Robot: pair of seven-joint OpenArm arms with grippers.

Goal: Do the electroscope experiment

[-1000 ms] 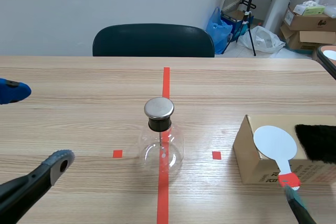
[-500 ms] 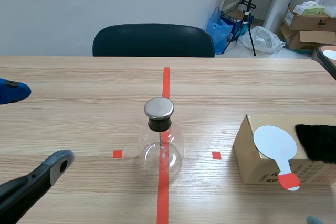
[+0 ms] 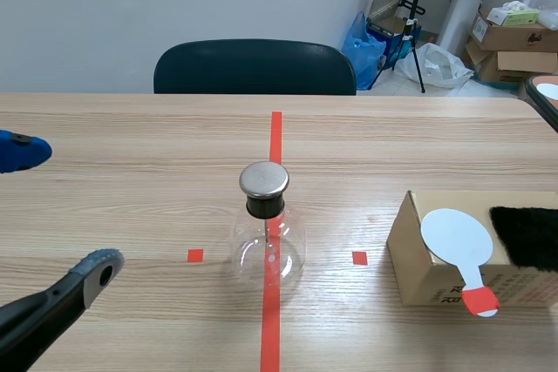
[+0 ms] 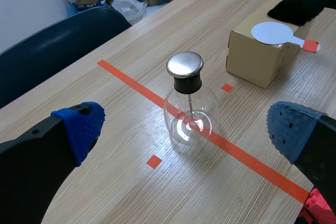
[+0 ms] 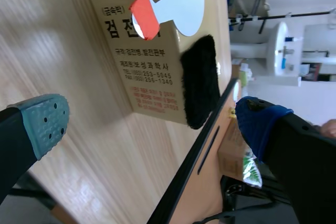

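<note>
From the scene view I see my left claw (image 3: pixel 61 209) spread wide and holding nothing, with the clear glass electroscope flask with a black stopper and round metal cap (image 3: pixel 267 241) standing off to its inner side on the red tape line. My right claw does not show here. The white round paddle with a red handle tip (image 3: pixel 457 237) lies on the brown cardboard box (image 3: pixel 427 267), beside a black fur patch (image 3: pixel 526 237).

From the left wrist view the flask stands ahead of the left claw, in line with the gap between its parted fingers, well apart from both.

From the right wrist view the right claw (image 5: pixel 152 121) is open and empty. The paddle lies ahead of it, red tip nearest, fur alongside. The box side carries bold Korean "검전", bracketed "(금속박)" above, then smaller lines I can't read.

I judge the paddle pick-up is in hand: next I must close on that red tip, then rub the paddle on the fur
</note>
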